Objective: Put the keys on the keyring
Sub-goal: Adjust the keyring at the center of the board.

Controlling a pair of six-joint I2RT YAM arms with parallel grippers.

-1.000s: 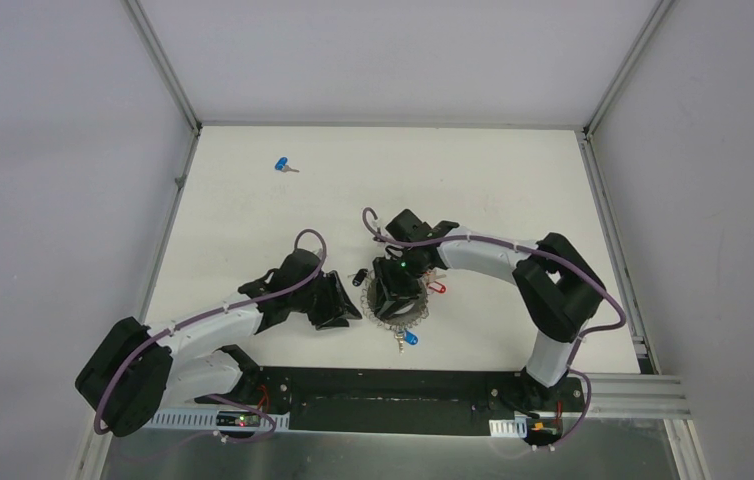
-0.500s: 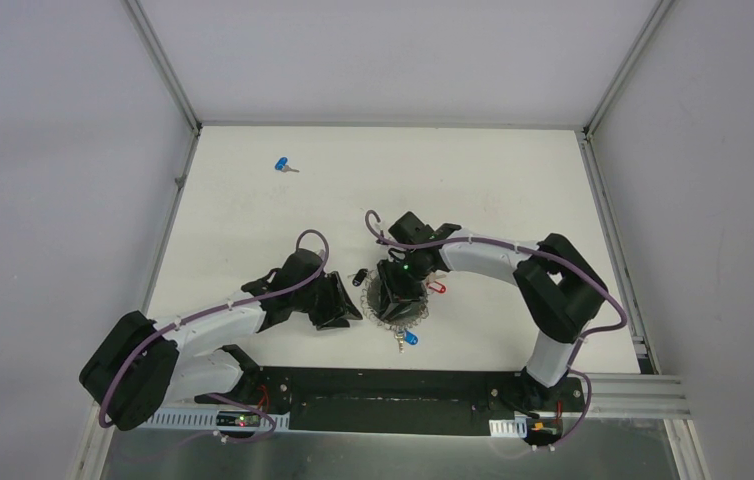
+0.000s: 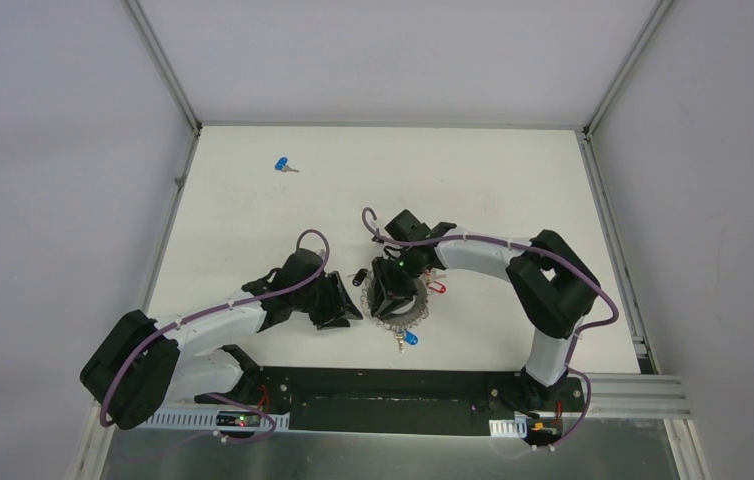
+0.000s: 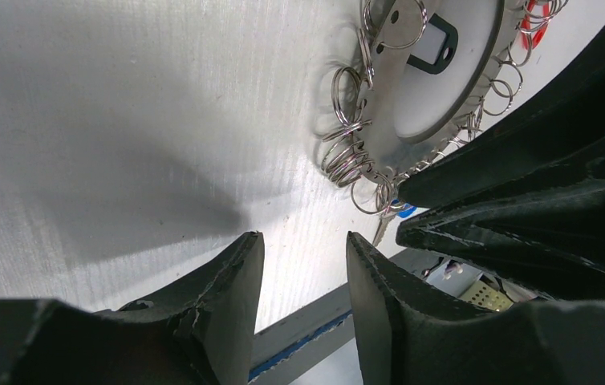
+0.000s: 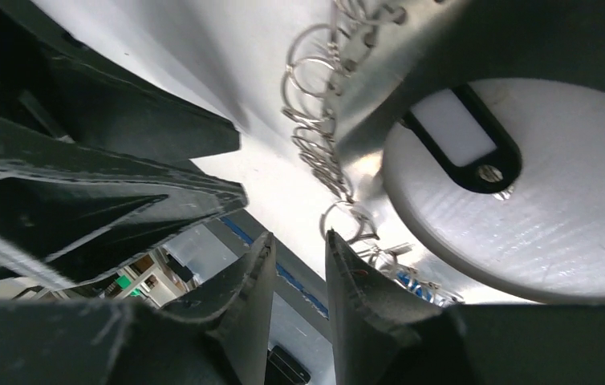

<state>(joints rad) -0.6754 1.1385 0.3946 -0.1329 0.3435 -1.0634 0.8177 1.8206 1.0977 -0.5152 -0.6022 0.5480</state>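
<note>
right arm (image 3: 473, 258) shifted slightly leftward since a second ago, right jaws narrowed; left arm (image 3: 223, 322) crept a touch. right jaws sit over large grey metal keyring (image 3: 394, 323), slim gap between them, nothing in it; contact with ring unclear. left jaws just left of keyring, parted, empty. keyring lies flat on white worktop (image 3: 493, 170), mid, fringed with split rings; blue-headed key (image 3: 409, 340) at near rim, red-headed key (image 3: 439, 288) at right. loose blue-headed silver key (image 3: 282, 165) far left, well apart.

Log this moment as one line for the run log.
left jaws: open, empty, beside keyring | right jaws: slightly open at keyring's fringe | blue key: loose, far from keyring
</note>
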